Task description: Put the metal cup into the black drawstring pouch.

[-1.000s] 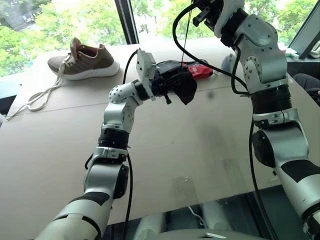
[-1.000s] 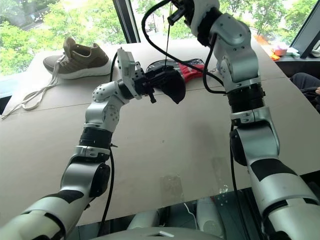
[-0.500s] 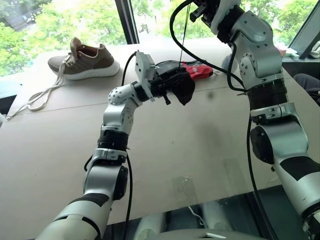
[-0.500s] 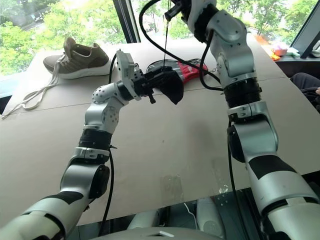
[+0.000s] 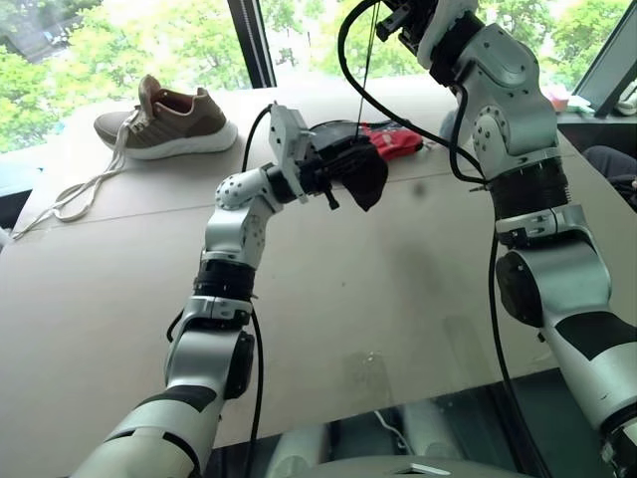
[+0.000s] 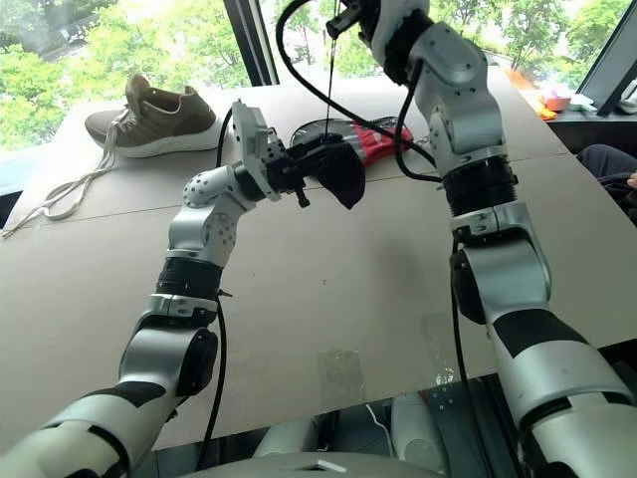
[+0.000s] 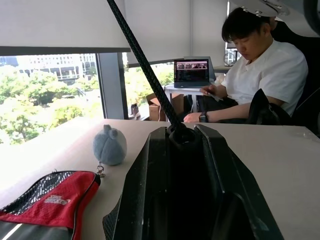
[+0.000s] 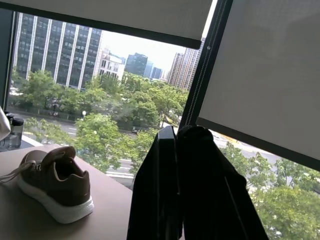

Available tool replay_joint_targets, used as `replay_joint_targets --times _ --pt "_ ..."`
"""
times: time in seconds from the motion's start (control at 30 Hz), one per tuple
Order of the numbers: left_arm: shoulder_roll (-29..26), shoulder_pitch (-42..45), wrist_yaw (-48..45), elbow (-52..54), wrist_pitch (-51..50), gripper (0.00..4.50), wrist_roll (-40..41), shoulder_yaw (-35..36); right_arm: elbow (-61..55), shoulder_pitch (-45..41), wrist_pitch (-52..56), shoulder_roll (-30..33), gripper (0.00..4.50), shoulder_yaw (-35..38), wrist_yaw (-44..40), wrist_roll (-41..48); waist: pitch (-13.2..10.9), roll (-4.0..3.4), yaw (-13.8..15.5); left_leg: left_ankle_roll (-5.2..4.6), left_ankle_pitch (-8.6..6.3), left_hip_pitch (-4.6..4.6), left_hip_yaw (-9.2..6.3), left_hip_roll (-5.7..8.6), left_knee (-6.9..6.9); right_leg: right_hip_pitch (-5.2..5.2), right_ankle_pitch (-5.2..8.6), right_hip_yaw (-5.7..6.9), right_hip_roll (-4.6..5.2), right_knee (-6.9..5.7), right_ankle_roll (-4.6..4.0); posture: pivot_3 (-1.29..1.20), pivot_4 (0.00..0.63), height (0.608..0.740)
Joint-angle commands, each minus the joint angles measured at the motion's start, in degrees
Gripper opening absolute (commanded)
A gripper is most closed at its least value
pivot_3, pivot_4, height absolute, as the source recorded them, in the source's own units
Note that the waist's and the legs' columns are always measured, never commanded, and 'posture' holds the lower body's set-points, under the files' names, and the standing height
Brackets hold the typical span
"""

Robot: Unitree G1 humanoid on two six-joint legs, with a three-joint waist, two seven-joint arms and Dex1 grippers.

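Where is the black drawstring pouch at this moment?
The black drawstring pouch hangs above the table, held in the left end effector, just in front of the red and black case.

Beige table by big windows w/ roller blinds, daylight, trees & towers outside.

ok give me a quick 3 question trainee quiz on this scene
1. True or false: the left hand holds the black drawstring pouch up off the table.
2. What runs from the pouch up to the raised right hand? A) a shoelace B) the pouch's thin cord C) a red strap
3. Fill in: the shoe lies on the robot's ____ side of the table.

Key: 1 true; 2 B; 3 left
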State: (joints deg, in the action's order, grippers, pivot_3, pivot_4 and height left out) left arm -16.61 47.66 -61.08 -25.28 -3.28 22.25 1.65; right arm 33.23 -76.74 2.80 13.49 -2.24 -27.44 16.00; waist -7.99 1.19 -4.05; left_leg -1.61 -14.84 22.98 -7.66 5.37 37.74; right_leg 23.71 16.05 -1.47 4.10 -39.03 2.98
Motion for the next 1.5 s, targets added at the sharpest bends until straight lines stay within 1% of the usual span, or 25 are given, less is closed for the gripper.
replay_joint_targets --times 0.03,0.13,0.2,0.23,0.27,0.3,0.33,0.37,0.4,0.63,1.0,1.2,1.5 --pt "-0.1 -6.5 -2.2 -4.4 -4.0 0.18 -3.1 -4.6 -8.6 -8.7 -6.6 3.0 0.00 9.6 5.7 2.5 0.0 0.00 0.0 0.00 0.00 0.00 0.00 0.00 0.00 0.00 0.00 0.00 0.00 0.00 0.00 0.00 0.150 0.740" --pt "0.2 -6.0 -2.3 -3.3 -4.6 0.18 -1.3 -3.3 -9.3 -8.1 -6.1 2.7 0.00 9.2 5.3 2.7 0.0 0.00 0.0 0.00 0.00 0.00 0.00 0.00 0.00 0.00 0.00 0.00 0.00 0.00 0.00 0.00 0.150 0.740" --pt "0.0 -6.2 -3.3 -2.1 -5.3 1.21 -0.5 -3.6 -9.5 -7.8 -5.9 2.6 0.00 9.0 5.2 2.8 0.0 -0.01 0.0 0.00 0.00 0.00 0.00 0.00 0.00 0.00 0.00 0.00 0.00 0.00 0.00 0.00 0.150 0.740" --pt "0.1 -6.3 -2.8 -2.0 -4.9 1.35 -0.6 -3.6 -9.6 -7.7 -5.8 2.5 0.00 9.0 5.1 2.8 -0.1 -0.19 0.0 0.00 0.00 0.00 0.00 0.00 0.00 0.00 0.00 -0.01 0.00 0.00 0.00 0.00 0.150 0.740" --pt "0.4 -6.0 -1.4 -2.3 -4.6 1.91 -0.8 -3.2 -9.7 -7.7 -5.7 2.4 0.00 9.0 5.1 2.8 -0.1 -0.20 0.0 0.00 0.00 0.00 0.02 0.02 -0.03 0.01 0.00 -0.02 0.02 0.02 0.00 0.00 0.150 0.740" --pt "0.7 -5.8 -0.5 -2.5 -4.9 2.61 -0.7 -2.8 -9.9 -7.6 -5.5 2.2 0.00 9.1 5.0 2.8 -0.1 -0.22 0.1 0.00 0.00 0.01 -0.02 0.02 -0.07 0.03 0.00 0.01 0.01 0.06 0.00 0.00 0.150 0.740" --pt "0.8 -5.6 -0.6 -2.7 -6.1 2.84 -0.1 -2.4 -10.1 -7.5 -5.3 2.1 0.00 9.2 4.9 2.7 -0.1 -0.23 0.1 0.00 0.00 0.03 -0.06 0.02 -0.08 0.04 0.00 0.02 0.01 0.08 0.00 0.00 0.150 0.740" --pt "0.8 -5.5 -1.0 -2.8 -6.7 3.39 0.2 -2.2 -10.3 -7.5 -5.2 1.9 0.00 9.3 4.9 2.6 -0.1 -0.22 0.1 0.00 0.00 0.03 -0.07 0.02 -0.13 0.07 0.00 0.04 -0.01 0.08 0.00 0.00 0.150 0.740" --pt "0.8 -5.5 -1.1 -3.0 -6.3 3.77 0.0 -2.0 -10.6 -7.4 -5.0 1.8 0.00 9.4 4.8 2.5 -0.1 -0.22 0.1 0.01 0.00 0.03 -0.08 0.01 -0.14 0.07 0.00 0.05 -0.01 0.08 0.00 0.00 0.150 0.740" --pt "0.5 -5.8 -1.2 -3.2 -4.8 3.77 -0.8 -1.4 -11.4 -6.9 -4.2 1.2 0.00 9.9 4.5 2.1 -0.1 -0.22 0.1 0.01 0.00 -0.14 0.08 0.00 0.05 -0.01 0.00 -0.14 0.00 -0.27 0.00 0.00 0.150 0.740" --pt "-0.4 -5.9 0.7 -3.5 -3.1 3.77 -1.5 -0.2 -11.9 -5.7 -3.3 0.6 0.00 9.8 4.4 2.0 -0.1 -0.22 0.1 0.01 0.00 -0.11 0.05 0.00 -0.08 0.01 0.00 -0.14 0.00 -0.10 0.00 0.00 0.150 0.740" --pt "-0.4 -6.0 1.1 -3.2 -3.3 3.77 -1.3 0.2 -16.2 -2.2 0.4 -0.4 0.00 9.3 4.5 3.2 -0.1 -0.22 0.1 0.01 0.00 -0.11 0.03 0.00 -0.07 0.00 0.00 -0.14 0.00 -0.08 0.00 0.00 0.150 0.740" --pt "-0.3 -6.7 1.4 -3.1 -4.5 3.77 -0.9 0.8 -21.4 0.5 4.9 -1.5 0.00 8.8 4.1 4.1 -0.1 -0.22 0.1 0.01 0.00 -0.10 0.03 0.00 -0.08 0.01 0.00 -0.13 0.00 -0.07 0.00 0.00 0.150 0.740"
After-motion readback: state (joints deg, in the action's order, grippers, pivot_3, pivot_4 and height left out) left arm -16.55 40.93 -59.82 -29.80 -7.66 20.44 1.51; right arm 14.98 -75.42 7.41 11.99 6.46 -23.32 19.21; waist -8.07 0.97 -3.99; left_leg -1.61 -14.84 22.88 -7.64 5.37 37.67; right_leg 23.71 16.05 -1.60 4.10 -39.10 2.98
